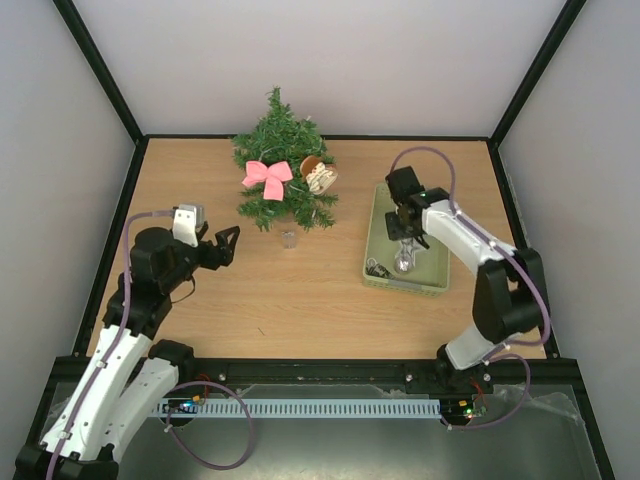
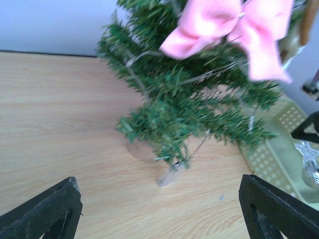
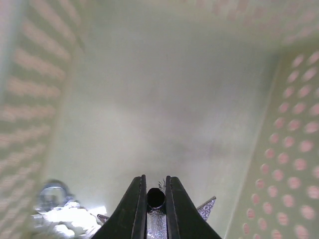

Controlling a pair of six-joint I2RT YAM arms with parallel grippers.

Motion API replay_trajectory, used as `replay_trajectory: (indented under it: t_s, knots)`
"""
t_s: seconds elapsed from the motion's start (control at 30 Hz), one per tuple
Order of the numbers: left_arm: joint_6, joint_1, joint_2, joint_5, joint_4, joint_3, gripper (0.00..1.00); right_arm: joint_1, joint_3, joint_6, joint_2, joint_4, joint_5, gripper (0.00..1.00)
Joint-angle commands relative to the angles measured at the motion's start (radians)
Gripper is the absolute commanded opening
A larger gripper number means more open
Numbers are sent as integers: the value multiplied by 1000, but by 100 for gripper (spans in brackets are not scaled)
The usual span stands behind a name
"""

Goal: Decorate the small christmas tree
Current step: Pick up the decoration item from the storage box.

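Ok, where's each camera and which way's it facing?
Top external: above and behind, looking down at wooden table; both arms show.
Left wrist: low, facing the small bushy green christmas tree; open left gripper.
Right wrist: inside pale green perforated basket, facing its floor; right gripper shut on silver glittery ornament.
Shared: top and left wrist see the tree.

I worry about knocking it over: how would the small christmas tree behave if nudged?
The small christmas tree probably tips easily: its bushy crown spreads far wider than the small base under it. Its thin needle branches would likely bend, not push back.
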Motion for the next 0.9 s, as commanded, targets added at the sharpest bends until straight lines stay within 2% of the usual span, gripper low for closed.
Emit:
replay_trajectory:
  t_s: [0.0, 0.17, 0.27, 0.37, 0.43, 0.53, 0.7, 0.8, 0.87]
  knots:
    - [-66, -23, 14, 94, 40, 90, 86, 39, 109, 52, -164, -69, 11, 6]
    - [-100, -134, 30, 119, 70, 140, 83, 98, 182, 84, -295, -75, -39, 6]
    - [-93, -215, 50, 95, 95, 162, 81, 140, 178, 95, -361, -26, -14, 6]
    - [-77, -276, 82, 56, 99, 175, 81, 145, 42, 47, -460, 174, 45, 8]
    - [-71, -299, 99, 37, 104, 175, 81, 145, -109, -25, -531, 363, 102, 8]
    - [-71, -319, 108, 31, 112, 175, 81, 145, -307, -104, -617, 622, 248, 8]
    - [-73, -340, 103, 32, 118, 187, 81, 145, -510, -194, -735, 938, 233, 8]
    - [-69, -347, 112, 46, 130, 193, 80, 145, -470, -148, -756, 915, 259, 8]
    - [-73, -355, 125, 57, 151, 195, 80, 145, -399, -91, -738, 814, 259, 8]
